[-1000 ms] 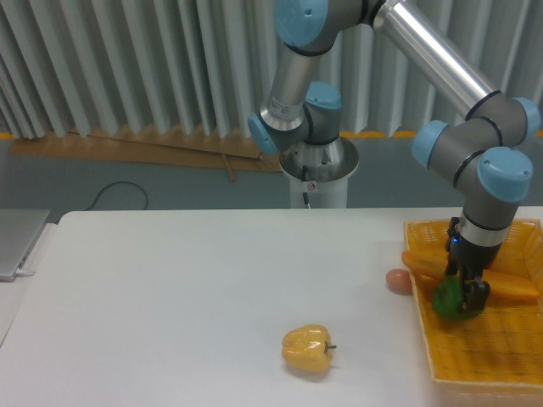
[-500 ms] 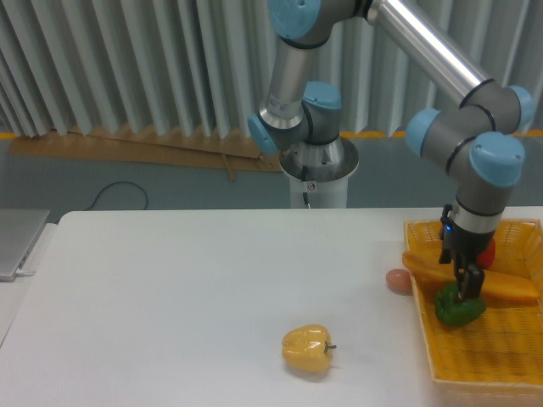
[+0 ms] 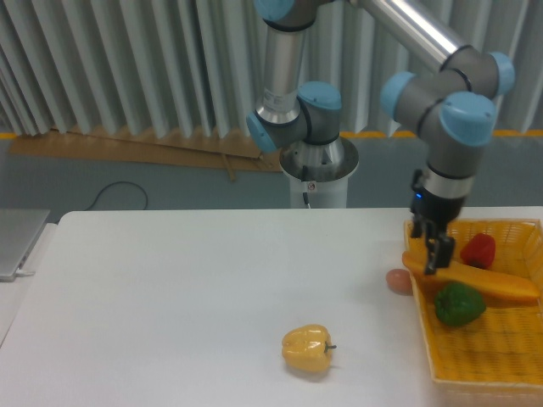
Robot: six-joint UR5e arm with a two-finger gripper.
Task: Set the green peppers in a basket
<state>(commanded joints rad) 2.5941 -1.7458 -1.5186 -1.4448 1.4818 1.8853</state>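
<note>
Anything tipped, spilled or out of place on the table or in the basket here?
Nothing stands out. The green pepper lies in the basket beside an orange vegetable and a red pepper; the yellow pepper sits intact on the table.

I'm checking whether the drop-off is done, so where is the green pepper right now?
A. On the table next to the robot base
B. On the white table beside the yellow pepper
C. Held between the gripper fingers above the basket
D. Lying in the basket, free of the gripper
D. The green pepper lies in the basket next to a long orange vegetable, while the gripper hangs above it, holding nothing.
</note>
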